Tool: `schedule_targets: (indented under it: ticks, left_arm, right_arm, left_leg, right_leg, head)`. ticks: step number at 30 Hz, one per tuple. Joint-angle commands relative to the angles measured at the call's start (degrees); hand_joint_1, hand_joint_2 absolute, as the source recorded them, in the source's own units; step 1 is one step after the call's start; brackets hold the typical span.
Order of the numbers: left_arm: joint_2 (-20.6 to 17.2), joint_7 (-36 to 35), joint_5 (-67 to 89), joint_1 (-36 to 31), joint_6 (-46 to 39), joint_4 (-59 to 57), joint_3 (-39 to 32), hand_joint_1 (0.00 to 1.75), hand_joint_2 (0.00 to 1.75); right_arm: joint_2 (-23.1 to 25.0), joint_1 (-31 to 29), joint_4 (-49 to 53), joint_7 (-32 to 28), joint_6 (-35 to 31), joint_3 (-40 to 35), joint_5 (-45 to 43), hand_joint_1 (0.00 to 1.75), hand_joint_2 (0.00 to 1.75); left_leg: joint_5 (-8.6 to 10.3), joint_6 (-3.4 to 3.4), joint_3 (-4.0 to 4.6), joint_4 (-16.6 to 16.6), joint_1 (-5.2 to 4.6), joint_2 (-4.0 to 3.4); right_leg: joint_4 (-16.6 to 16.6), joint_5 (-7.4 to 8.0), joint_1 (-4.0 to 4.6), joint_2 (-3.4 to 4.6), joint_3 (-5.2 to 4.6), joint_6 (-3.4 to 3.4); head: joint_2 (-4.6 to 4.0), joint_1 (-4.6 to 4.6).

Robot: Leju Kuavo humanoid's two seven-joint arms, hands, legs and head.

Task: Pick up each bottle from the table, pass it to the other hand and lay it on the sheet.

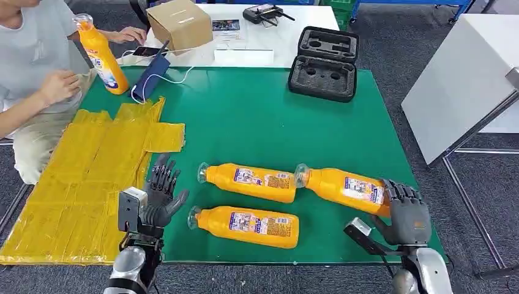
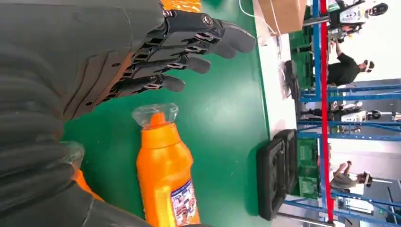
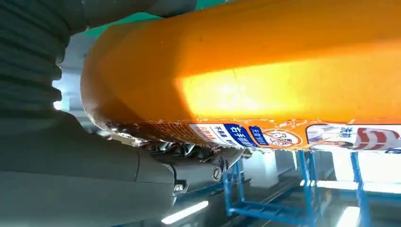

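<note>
head view, right hand (image 1: 406,211): lower right of the frame, fingers wrapped over the base end of the right bottle (image 1: 343,187), so it's gripping that one; bottle runs leftward, cap toward frame centre
head view, left hand (image 1: 160,193): lower left, fingers apart and holding nothing, sitting near the edge of the yellow sheet (image 1: 79,177)
head view, other bottles: middle bottle (image 1: 251,181) lies just left of the held one, its base right by that bottle's cap; front bottle (image 1: 248,225) lies below it near the table's front edge; a fourth bottle (image 1: 103,55) stands upright at upper left by a person (image 1: 30,67)
head view, risk: the grip is at the very end of the bottle, so I'd guess the long cap end could sag or twist out on the lift, and it might clip the middle bottle and roll it

left wrist view, left hand (image 2: 156,52): fingers stretched out and spread over the green table (image 2: 222,118), nothing between them
left wrist view, bottle: the middle bottle (image 2: 165,175) lies in the lower middle, cap pointing at the fingers, close but apart
left wrist view, risk: a sloppy reach for the handover could nudge that cap

right wrist view, bottle: right bottle (image 3: 246,66) spans the upper frame, pressed against the hand
right wrist view, fingers (image 3: 194,163): dark ones curled under the label side; how firm the hold is I can't tell
</note>
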State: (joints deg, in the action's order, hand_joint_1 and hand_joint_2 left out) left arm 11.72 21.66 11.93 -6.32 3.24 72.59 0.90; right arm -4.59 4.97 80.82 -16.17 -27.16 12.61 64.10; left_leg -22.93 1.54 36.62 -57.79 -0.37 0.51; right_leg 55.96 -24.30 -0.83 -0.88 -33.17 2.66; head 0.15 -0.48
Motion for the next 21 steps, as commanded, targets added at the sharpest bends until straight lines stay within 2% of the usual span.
schedule_targets:
  ticks: [1,4,8,9,11,16,21]
  left_arm:
    - [-0.67,-0.41,0.05,0.48,-0.29,-1.69,0.07,0.00,1.75]
    - [-0.57,-0.44,0.11,0.55,-0.34,-1.73,-0.01,0.00,1.75]
    - [-0.48,-0.58,0.46,0.36,-0.51,-1.64,0.43,0.00,1.75]
    - [-0.43,-0.62,0.67,0.30,-0.53,-1.60,0.50,0.00,1.75]
    - [-0.46,-0.77,1.38,-0.56,-0.27,-2.00,1.49,0.00,1.75]
    - [0.56,-1.48,4.25,-4.57,0.69,-5.58,5.45,0.00,1.75]
    - [0.79,-1.58,4.56,-5.26,0.54,-6.09,6.23,0.00,1.75]
  right_arm:
    - [4.21,-3.57,1.26,1.31,-2.33,8.86,-8.61,1.75,1.75]
    - [5.29,-3.62,2.04,-1.64,-0.19,10.36,-14.70,1.75,1.75]
    - [6.33,-4.11,1.88,-2.61,0.95,10.30,-15.17,1.75,1.75]
    - [6.57,-4.22,1.95,-3.46,3.14,9.91,-17.80,1.75,1.75]
    - [8.87,-5.19,1.91,-6.20,11.59,8.90,-26.69,1.75,1.75]
    - [14.51,-10.73,-5.09,-7.63,18.67,2.57,-31.77,1.75,1.75]
    - [15.08,-11.60,-6.58,-7.60,18.33,1.50,-31.91,1.75,1.75]
  left_leg:
    - [-0.12,-0.11,-0.26,0.03,0.02,-0.15]
    - [-0.11,-0.12,-0.26,0.04,0.02,-0.08]
    - [-0.13,-0.14,-0.23,0.01,0.02,-0.10]
    - [-0.09,-0.12,-0.16,0.03,0.02,-0.11]
    - [-0.09,-0.13,-0.17,0.02,0.02,-0.12]
    - [-0.03,-0.09,-0.05,0.01,0.08,-0.23]
    - [-0.01,-0.09,-0.13,0.05,0.09,-0.12]
  right_leg:
    - [-0.04,-0.08,0.02,0.18,0.24,-0.11]
    - [-0.07,-0.09,0.02,0.10,0.26,-0.11]
    - [-0.03,-0.10,0.03,0.13,0.23,-0.13]
    - [-0.04,-0.06,0.02,0.12,0.15,-0.11]
    - [-0.03,-0.06,0.02,0.14,0.15,-0.12]
    - [-0.03,0.04,0.09,0.22,0.00,-0.09]
    - [-0.04,0.00,0.08,0.10,0.08,-0.08]
  head:
    - [0.00,0.00]
    - [0.00,0.00]
    - [0.00,0.00]
    - [0.00,0.00]
    - [0.00,0.00]
    - [0.00,0.00]
    - [0.00,0.00]
